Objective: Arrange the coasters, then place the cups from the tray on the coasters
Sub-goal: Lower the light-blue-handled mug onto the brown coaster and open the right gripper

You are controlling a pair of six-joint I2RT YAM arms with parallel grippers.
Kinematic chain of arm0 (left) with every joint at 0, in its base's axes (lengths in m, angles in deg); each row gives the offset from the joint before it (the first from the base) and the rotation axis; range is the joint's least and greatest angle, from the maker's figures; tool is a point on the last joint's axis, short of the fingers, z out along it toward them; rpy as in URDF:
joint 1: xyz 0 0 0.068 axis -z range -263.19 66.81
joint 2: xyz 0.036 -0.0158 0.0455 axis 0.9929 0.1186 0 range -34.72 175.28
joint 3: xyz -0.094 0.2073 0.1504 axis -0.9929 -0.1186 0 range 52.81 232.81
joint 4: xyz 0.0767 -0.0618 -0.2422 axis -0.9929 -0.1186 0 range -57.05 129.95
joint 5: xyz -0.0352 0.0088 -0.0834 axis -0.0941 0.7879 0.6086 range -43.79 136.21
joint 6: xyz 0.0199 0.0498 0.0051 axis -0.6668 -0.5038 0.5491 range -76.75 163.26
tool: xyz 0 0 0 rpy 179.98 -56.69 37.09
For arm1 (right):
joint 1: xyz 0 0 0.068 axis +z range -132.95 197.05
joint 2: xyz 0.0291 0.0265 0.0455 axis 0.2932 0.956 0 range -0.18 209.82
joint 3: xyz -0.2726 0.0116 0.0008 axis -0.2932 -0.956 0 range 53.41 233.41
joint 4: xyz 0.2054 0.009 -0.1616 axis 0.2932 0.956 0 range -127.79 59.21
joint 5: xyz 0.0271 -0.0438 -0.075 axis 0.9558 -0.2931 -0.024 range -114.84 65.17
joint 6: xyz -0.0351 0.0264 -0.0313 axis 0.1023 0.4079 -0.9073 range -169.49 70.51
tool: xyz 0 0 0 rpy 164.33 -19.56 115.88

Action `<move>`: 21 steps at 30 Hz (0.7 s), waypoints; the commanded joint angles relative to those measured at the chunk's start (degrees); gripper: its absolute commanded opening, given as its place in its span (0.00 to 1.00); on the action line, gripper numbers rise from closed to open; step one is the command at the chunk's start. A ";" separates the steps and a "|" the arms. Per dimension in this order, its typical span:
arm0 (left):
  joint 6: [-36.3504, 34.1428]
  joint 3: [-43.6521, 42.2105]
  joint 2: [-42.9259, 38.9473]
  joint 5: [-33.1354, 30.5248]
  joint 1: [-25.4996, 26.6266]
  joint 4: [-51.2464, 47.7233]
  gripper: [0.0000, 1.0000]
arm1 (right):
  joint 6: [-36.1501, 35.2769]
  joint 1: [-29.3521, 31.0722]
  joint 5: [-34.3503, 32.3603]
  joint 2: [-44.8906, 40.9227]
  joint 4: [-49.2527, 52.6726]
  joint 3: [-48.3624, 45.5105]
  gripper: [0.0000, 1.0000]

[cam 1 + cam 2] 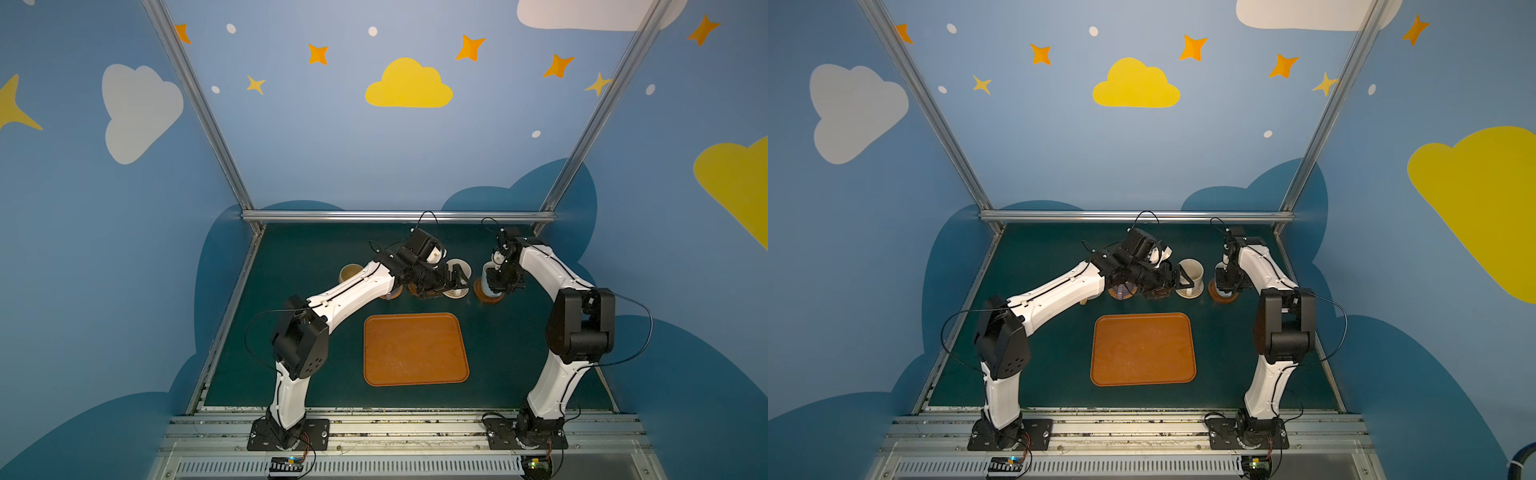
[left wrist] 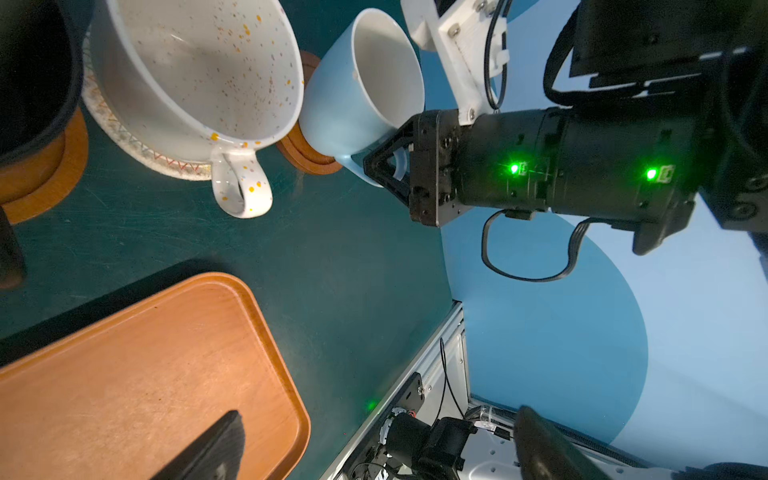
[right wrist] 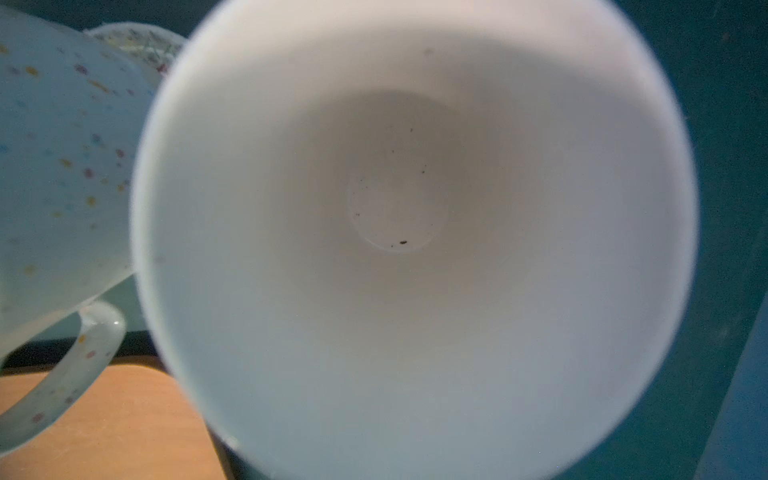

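The tray (image 1: 415,349) lies bare at mid-table. Behind it the cups stand in a row on coasters. The pale yellow cup (image 1: 350,272) is leftmost. The lavender cup (image 1: 1121,291) and black cup (image 2: 33,75) are partly hidden under my left arm. The cream-white speckled cup (image 2: 195,79) rests on a grey-white woven coaster (image 2: 137,145). My left gripper (image 2: 378,449) is open beside it, holding nothing. My right gripper (image 2: 384,166) is shut on the handle of the light blue cup (image 2: 353,95), which sits on a brown wooden coaster (image 2: 309,160). That cup's inside (image 3: 415,228) fills the right wrist view.
The black cup sits on another brown wooden coaster (image 2: 50,183). An aluminium frame rail (image 1: 399,216) bounds the green mat at the back. The two grippers are close together near the cream-white and light blue cups.
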 commanded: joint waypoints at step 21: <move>-1.69 -1.62 -1.52 -1.24 0.10 1.82 1.00 | 1.54 -0.12 2.90 -0.14 -2.80 -2.19 0.09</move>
